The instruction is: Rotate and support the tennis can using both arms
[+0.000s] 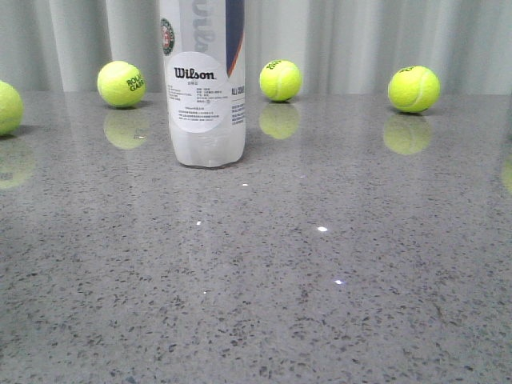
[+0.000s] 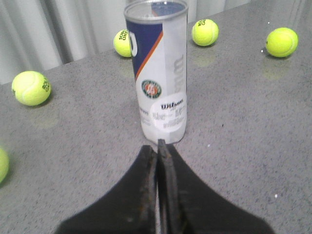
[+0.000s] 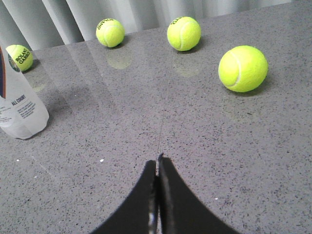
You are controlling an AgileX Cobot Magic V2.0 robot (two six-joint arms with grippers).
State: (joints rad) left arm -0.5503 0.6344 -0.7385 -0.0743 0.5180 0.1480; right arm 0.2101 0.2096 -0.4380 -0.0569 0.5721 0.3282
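Both grippers, left (image 2: pixel 160 146) and right (image 3: pixel 158 161), are sitting pressed together, empty; nudging the upright can (image 2: pixel 159 73) risks toppling it into balls (image 2: pixel 204 32).

The tennis can (image 1: pixel 205 96) is clear-whitish plastic with a navy and orange label, a white oval bearing black lettering, and a round green-and-orange logo. The tennis balls (image 1: pixel 121 84) are yellow-green with black print. The table (image 1: pixel 320 304) is speckled grey. Both grippers (image 2: pixel 160 146) are matte black.
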